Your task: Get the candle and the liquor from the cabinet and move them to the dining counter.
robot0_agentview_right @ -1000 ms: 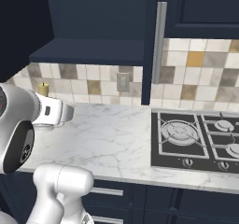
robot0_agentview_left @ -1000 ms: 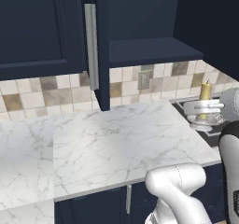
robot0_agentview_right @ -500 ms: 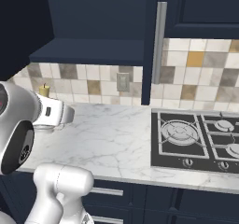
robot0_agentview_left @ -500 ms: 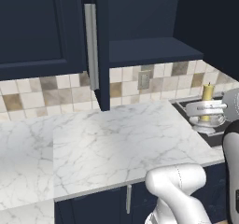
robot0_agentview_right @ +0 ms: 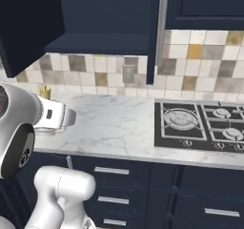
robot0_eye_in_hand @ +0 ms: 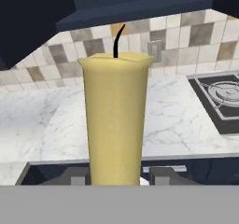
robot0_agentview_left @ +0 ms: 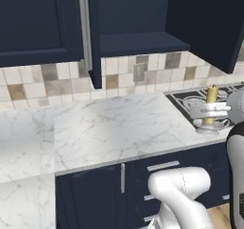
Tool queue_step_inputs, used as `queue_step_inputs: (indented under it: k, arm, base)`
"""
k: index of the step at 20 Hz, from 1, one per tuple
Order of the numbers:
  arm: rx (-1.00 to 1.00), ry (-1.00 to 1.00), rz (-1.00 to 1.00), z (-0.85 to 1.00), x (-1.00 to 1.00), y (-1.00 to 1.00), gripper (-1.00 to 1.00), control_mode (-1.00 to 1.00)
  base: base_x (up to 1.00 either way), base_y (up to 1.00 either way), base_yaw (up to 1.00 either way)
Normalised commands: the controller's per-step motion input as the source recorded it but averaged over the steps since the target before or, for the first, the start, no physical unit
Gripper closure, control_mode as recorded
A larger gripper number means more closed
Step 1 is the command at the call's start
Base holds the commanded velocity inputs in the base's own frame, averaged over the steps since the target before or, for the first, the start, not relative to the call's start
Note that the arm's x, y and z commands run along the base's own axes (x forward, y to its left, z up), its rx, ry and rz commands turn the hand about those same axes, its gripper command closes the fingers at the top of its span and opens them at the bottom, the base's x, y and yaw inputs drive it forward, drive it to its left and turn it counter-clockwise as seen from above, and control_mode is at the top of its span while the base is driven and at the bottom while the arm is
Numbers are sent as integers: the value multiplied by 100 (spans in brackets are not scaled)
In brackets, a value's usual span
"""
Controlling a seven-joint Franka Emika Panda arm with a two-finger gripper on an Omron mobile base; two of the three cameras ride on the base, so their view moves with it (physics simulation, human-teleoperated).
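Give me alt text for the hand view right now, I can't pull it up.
A pale-yellow candle with a black wick stands upright, close to the camera, between the shut jaws. Behind it lies a white marble worktop with a tiled backsplash, the black stove at right, and the underside of the navy cabinet above.

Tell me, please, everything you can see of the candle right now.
The candle is a pale-yellow, waxy-looking cylinder with a curved black wick, unlit and upright, on a small white saucer-like holder. The tool is shut on it, a finger on each side near its base. It is held out in front of the open navy cabinet, beside the hob.
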Motion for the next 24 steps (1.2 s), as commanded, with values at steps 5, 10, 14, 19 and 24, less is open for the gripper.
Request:
queue_step_inputs:
  k: [5,10,14,19,24]
  arm:
    - [0,0,0,0,0,0,100,100]
    - [0,0,0,0,0,0,100,100]
    - [0,0,0,0,0,0,100,100]
    - [0,0,0,0,0,0,100,100]
    - [0,0,0,0,0,0,100,100]
  base:
    - [-56,-7,-7]
    - [-7,-23,-70]
    - [0,-24,-76]
    - [0,-28,-76]
    - [0,-26,-77]
